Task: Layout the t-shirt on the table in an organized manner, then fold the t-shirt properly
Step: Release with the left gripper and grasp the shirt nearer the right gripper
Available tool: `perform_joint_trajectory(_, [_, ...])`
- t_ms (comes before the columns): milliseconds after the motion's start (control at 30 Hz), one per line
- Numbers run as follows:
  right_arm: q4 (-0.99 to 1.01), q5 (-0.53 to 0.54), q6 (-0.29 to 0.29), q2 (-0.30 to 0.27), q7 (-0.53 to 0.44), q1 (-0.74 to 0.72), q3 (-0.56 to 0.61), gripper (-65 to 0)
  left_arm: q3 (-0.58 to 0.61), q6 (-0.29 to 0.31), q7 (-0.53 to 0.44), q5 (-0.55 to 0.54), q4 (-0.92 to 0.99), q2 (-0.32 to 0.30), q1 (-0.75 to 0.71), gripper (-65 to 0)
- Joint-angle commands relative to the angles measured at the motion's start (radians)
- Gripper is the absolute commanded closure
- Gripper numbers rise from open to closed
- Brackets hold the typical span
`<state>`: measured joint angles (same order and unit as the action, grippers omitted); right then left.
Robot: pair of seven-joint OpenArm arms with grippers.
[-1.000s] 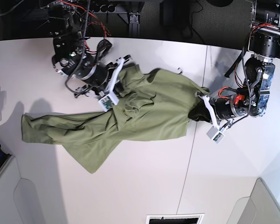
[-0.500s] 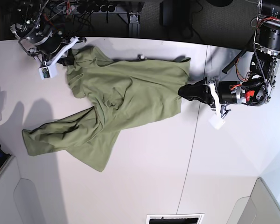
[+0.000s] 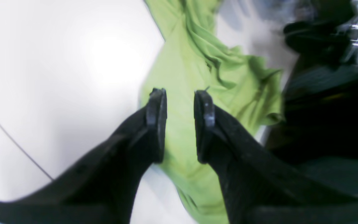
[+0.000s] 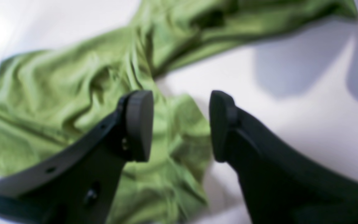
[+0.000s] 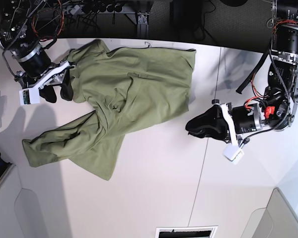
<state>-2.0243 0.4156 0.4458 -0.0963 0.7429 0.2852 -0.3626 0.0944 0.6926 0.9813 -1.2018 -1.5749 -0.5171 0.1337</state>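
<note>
The olive-green t-shirt [image 5: 134,84] lies crumpled on the white table [image 5: 154,193]. Its broad part reaches the far edge and a long twisted part trails to the near left. In the base view my left gripper [image 5: 189,127] hovers just right of the shirt's right edge, apart from it. Its wrist view shows the left gripper [image 3: 180,102] open by a narrow gap with nothing in it, the t-shirt [image 3: 194,77] beyond. My right gripper [image 5: 57,91] stands at the shirt's far-left edge. The right gripper [image 4: 180,124] is open and empty above the rumpled t-shirt [image 4: 73,93].
A thin dark seam [image 5: 207,134] crosses the table on the right. Grey bins sit at the near-left corner [image 5: 5,208] and the near-right corner [image 5: 283,218]. A dark slot [image 5: 186,232] lies at the near edge. Cables and dark equipment [image 5: 109,10] line the back.
Both grippers have opened and let go of the shirt. The cloth's broad part now lies spread toward the far edge. The left gripper has drawn back from the shirt's right edge.
</note>
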Motion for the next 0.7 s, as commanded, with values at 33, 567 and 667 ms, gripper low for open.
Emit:
perform_joint_trajectory(33, [0.031, -0.025, 0.002, 0.008, -0.036, -0.038, 0.031, -29.2, 0.026, 0.006, -0.073, 0.069, -0.015, 0.016, 0.037, -18.4])
perform_joint_trajectory(567, [0.422, -0.164, -0.035, 0.031, -0.041, -0.311, 0.319, -3.2, 0.384, 0.006, -0.379, 0.669, -0.013, 0.076, 0.066, -24.5])
perform_joint_trajectory(667, [0.414, -0.196, -0.035, 0.03, -0.01, -0.309, 0.31, 0.0, 0.375, 0.006, -0.371, 0.731, -0.013, 0.07, 0.066, 0.0])
